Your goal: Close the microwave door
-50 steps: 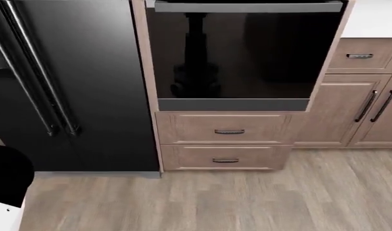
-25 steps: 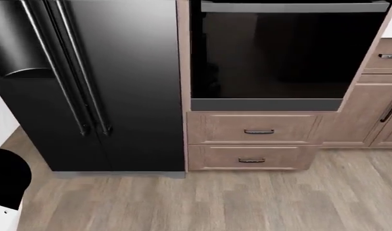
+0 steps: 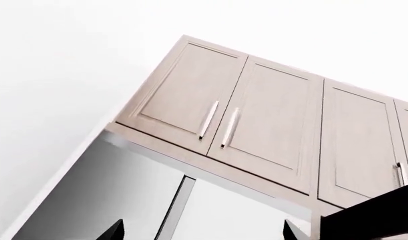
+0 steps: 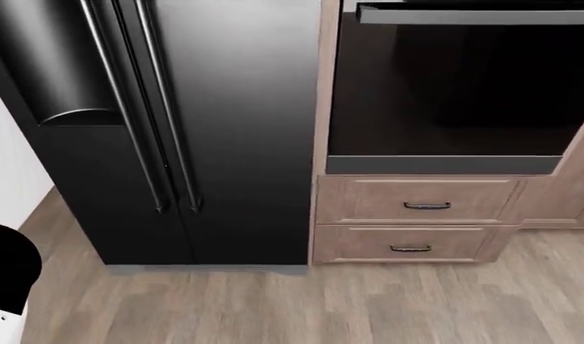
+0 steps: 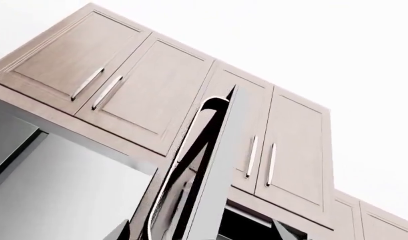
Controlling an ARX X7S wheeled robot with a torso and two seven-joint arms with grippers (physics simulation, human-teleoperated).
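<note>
The microwave door (image 5: pixel 217 170) stands swung open and shows edge-on in the right wrist view, a grey panel with a curved bar handle (image 5: pixel 180 165). It hangs under the upper cabinets, with the dark microwave opening (image 5: pixel 254 225) beside it. My right gripper (image 5: pixel 204 234) is open near the door, with only its two fingertips (image 5: pixel 123 233) showing. My left gripper (image 3: pixel 204 235) is open too and points up at the fridge top and cabinets. The microwave is out of the head view, and neither gripper shows there.
In the head view a black two-door fridge (image 4: pixel 177 129) stands at the left, and a built-in oven (image 4: pixel 454 93) with two wooden drawers (image 4: pixel 416 204) below it stands at the right. Wood floor (image 4: pixel 302 308) lies in front. Upper cabinets (image 3: pixel 257 115) run above in the wrist views. A dark slab (image 3: pixel 377 215) pokes into the left wrist view.
The head view has shifted left: the fridge and the oven have slid to the right in the picture, and more of the fridge's left side and the wall now show.
</note>
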